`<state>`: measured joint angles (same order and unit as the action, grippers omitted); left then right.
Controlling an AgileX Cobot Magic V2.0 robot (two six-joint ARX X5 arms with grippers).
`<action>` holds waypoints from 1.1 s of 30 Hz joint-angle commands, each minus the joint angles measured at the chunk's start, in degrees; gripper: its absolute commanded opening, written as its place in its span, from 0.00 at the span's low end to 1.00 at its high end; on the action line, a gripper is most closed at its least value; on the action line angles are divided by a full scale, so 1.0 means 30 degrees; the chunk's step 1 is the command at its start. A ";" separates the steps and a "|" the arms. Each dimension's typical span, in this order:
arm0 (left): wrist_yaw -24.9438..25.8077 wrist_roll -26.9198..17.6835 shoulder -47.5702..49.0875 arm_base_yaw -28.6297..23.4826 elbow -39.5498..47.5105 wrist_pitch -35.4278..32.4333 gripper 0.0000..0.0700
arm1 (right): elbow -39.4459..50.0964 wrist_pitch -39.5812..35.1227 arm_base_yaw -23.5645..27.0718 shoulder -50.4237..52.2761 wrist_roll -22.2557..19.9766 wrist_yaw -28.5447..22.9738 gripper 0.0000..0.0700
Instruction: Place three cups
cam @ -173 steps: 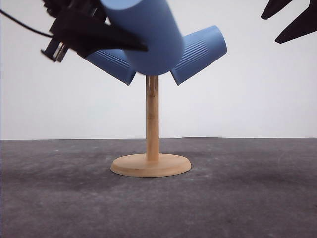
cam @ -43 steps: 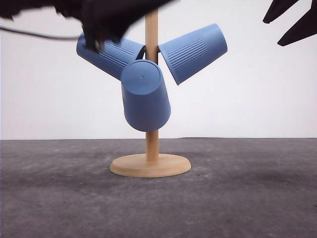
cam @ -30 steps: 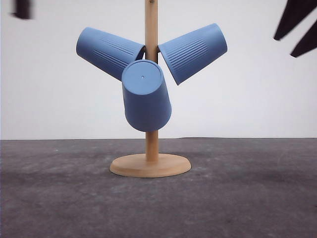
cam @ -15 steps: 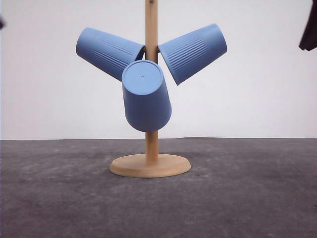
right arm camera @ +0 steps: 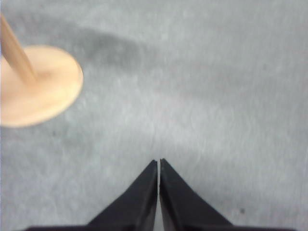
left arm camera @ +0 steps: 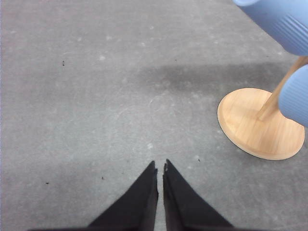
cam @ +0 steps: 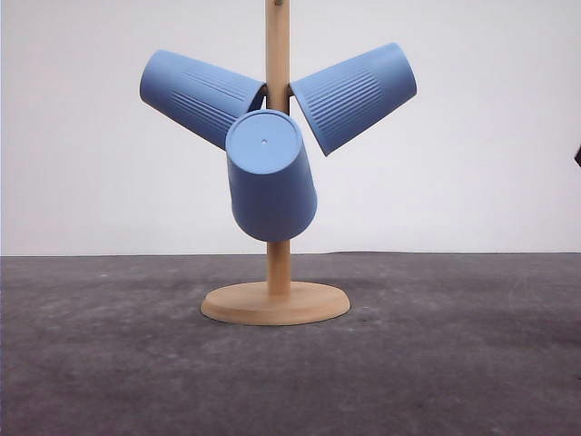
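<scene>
Now front: three cups (cam: 270, 177) hung | wrists: left gripper (left arm camera: 160, 167), right gripper (right arm camera: 159, 163) closed, empty

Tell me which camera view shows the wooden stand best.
The front view: the wooden stand shows from its round base up the post, with all three cups hung on it. The left wrist view catches its base, a bit of post and parts of two cups; the right wrist view, blurred, catches base and lower post.

low front view, wrist views overhead, perhaps blurred

Both grippers hang empty above the table, the left gripper (left arm camera: 160, 167) and right gripper (right arm camera: 158, 162) each with fingertips pressed together.
</scene>
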<state>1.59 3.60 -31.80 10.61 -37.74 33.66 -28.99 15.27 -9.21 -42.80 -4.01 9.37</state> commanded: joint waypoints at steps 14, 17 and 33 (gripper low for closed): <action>-0.0052 -0.0342 -0.0036 -0.0018 -0.0247 -0.0276 0.00 | -0.0270 -0.0249 0.0007 -0.0054 0.0335 -0.0007 0.00; -0.0157 -0.0987 0.0759 -0.0327 0.1022 -0.1635 0.00 | -0.0270 -0.0249 0.0007 -0.0054 0.0335 -0.0005 0.00; -0.0491 -0.0254 1.0552 -0.2543 1.1909 -0.8113 0.00 | -0.0270 -0.0234 0.0007 -0.0053 0.0335 -0.0007 0.00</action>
<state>0.35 2.59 -0.32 3.01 -2.54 10.04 -28.99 15.08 -9.21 -42.76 -4.01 9.37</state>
